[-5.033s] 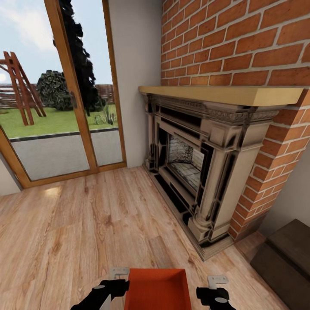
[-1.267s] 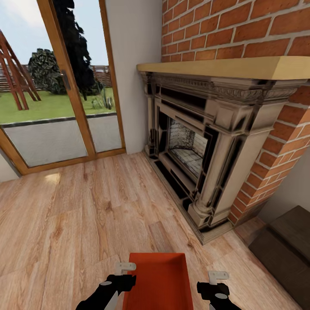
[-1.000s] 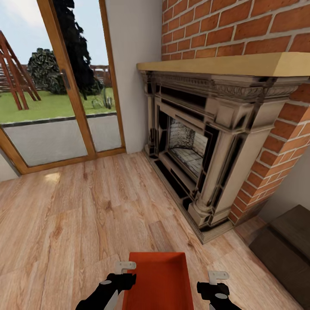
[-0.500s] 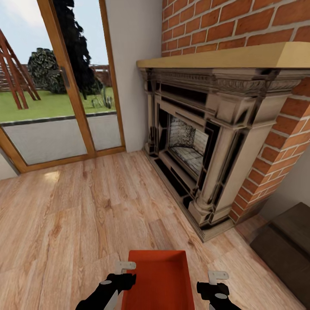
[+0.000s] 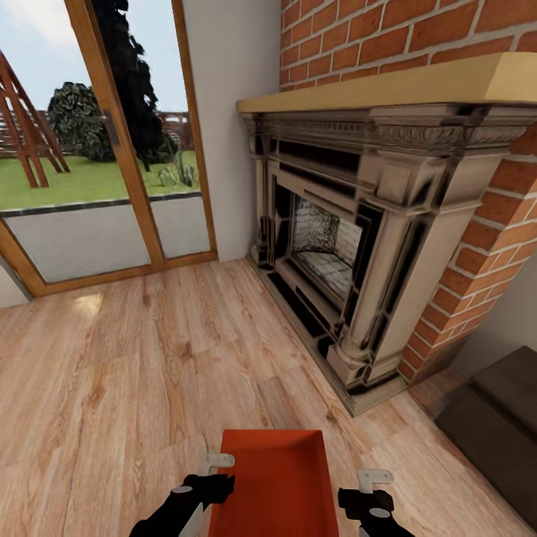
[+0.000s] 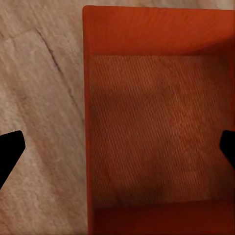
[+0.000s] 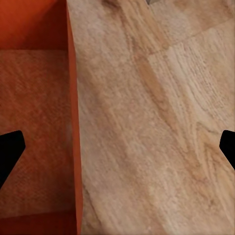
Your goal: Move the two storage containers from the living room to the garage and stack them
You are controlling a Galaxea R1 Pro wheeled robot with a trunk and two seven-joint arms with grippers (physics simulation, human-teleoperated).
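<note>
While the robot stands in the living room facing the brick fireplace and the glass doors, the step in hand looks like the first pickup: one storage container sits low in front of it on the wood plank floor, with the garage nowhere in sight. Both arms reach forward and down, one on each side of the bin. In the head view the left pincer is just beside the container's left wall and the right pincer stands a little apart from its right wall. Both pincers are released, fingers spread wide: in the left wrist view the dark fingertips straddle the near wall, and in the right wrist view the fingertips likewise sit either side of the bin's edge. Whether either has touched the plastic I cannot tell. The next move probably calls for lowering onto the two walls, clenching evenly on both sides and lifting the bin level, since a lopsided grip could tip it.
</note>
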